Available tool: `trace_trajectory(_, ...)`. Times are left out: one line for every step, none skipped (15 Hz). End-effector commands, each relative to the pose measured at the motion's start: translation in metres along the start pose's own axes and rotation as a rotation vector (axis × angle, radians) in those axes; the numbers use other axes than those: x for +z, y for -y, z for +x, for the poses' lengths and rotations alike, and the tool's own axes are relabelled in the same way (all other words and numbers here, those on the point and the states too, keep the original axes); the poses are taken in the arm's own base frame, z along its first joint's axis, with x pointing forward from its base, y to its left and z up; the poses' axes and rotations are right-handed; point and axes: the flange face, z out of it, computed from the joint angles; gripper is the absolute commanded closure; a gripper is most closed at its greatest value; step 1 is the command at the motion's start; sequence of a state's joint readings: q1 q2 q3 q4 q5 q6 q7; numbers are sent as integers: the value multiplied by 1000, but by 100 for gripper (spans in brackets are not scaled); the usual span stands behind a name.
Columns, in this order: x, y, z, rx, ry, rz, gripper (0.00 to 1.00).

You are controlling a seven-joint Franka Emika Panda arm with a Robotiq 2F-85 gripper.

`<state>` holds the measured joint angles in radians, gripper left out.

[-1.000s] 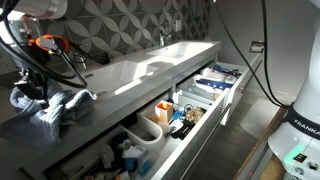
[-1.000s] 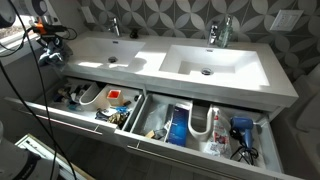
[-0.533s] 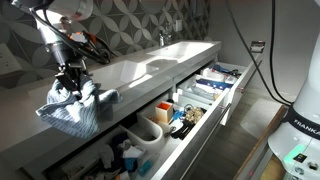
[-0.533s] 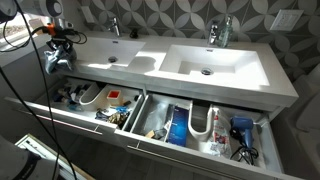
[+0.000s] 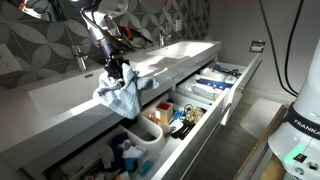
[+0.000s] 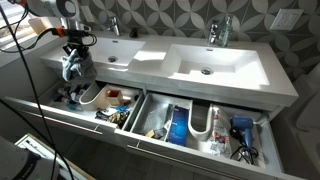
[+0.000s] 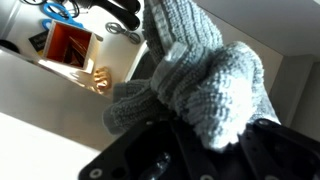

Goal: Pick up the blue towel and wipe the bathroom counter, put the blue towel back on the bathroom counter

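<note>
1. The gripper (image 5: 116,72) has its jaws clamped on the blue towel (image 7: 192,78). In the wrist view the knitted cloth bunches up right against the gripper's dark body and fills about a third of the picture.
2. The towel hangs straight down from the gripper in a loose fold. It is lifted off the counter (image 5: 185,58), and none of it lies on the counter top.
3. In both exterior views the cloth hangs at the counter's front edge, close to one end of it. I cannot tell whether it brushes that edge.
4. Directly under that part of the counter an open drawer (image 6: 98,108) stands pulled out, with the towel hanging above it. In the wrist view an orange box (image 7: 68,45) and blue-handled scissors (image 7: 58,10) lie in it, beneath the cloth.
5. Farther along under the counter a second drawer (image 6: 200,128) is also pulled out. It holds bottles and a blue hair dryer (image 6: 240,132).
6. At the back of the counter stand a faucet (image 6: 114,26) and, farther from the towel, a second faucet (image 6: 222,30), both against the patterned wall tile (image 6: 160,15).
</note>
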<state>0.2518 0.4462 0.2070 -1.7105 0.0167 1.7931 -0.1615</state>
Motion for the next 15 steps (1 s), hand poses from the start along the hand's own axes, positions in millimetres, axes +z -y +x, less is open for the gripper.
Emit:
trace_trajectory(10, -38, -55, 196, 39, -19, 93)
trace_trajectory(4, -27, -25, 104, 22, -1, 73)
trace_trajectory(6, -37, -35, 141, 29, 0, 73)
trace_trajectory(6, -43, -42, 161, 34, 1, 73)
trace_trajectory(7, -44, -46, 171, 36, 1, 73)
trace_trajectory(8, -43, -47, 176, 38, 0, 73)
trace_trajectory(8, -41, -47, 179, 39, -1, 73)
trace_trajectory(8, -40, -47, 180, 39, -2, 73)
trace_trajectory(10, -40, -43, 186, 40, -20, 93)
trace_trajectory(8, -48, -37, 236, 8, -47, 93)
trace_trajectory(4, -58, -34, 287, -31, -63, 93)
trace_trajectory(3, -69, -33, 337, -60, -87, 93)
trace_trajectory(3, -82, -35, 388, -79, -91, 93)
trace_trajectory(2, -96, -38, 436, -93, -103, 93)
trace_trajectory(1, -110, -42, 486, -107, -105, 93)
